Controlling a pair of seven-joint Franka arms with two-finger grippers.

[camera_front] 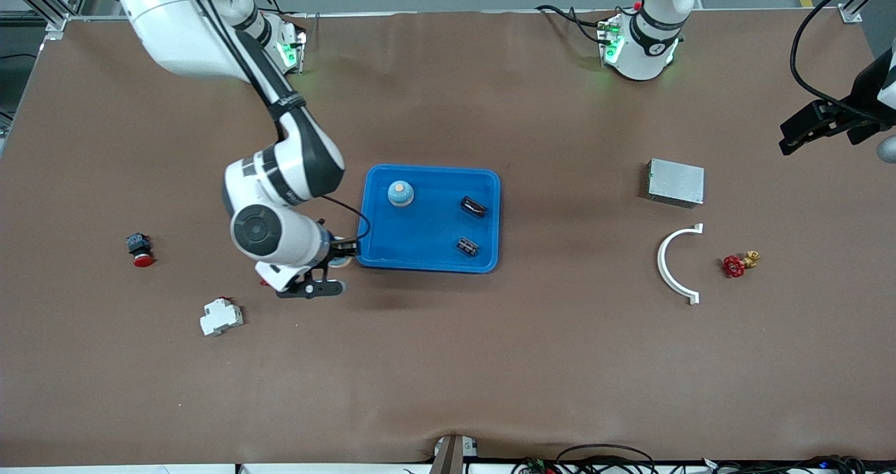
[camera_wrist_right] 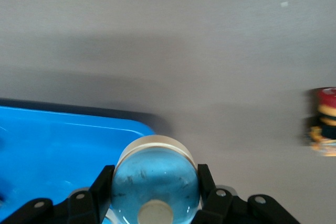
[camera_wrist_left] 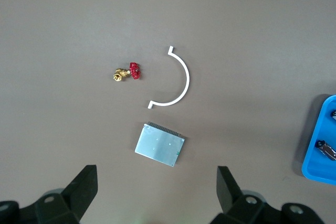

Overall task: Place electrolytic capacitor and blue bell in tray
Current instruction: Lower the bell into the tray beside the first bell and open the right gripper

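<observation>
Two grippers, right gripper (camera_wrist_right: 155, 195) jaws clamped on blue bell (camera_wrist_right: 155, 182) beside tray (camera_front: 371, 180), left gripper (camera_wrist_left: 157, 192) jaws wide, empty

Front view: the right pincer (camera_front: 341, 253) is largely hidden beneath its own white wrist, so the pale-blue domed bell (camera_front: 341, 260) it grips shows only as a sliver beside the shallow bright-blue rectangular plastic tray (camera_front: 490, 222). The left pincer (camera_front: 798, 134) is partly cut off by the picture's edge. The two small black cylindrical capacitors (camera_front: 473, 206) are too small for markings to be read.

Right wrist view: the bell's (camera_wrist_right: 156, 182) lower part and the tray (camera_wrist_right: 63, 145) are cut off by the picture's edge; a red-and-black object (camera_wrist_right: 323, 121) is blurred and cropped.

Left wrist view: only a tray corner (camera_wrist_left: 317, 150) shows.
</observation>
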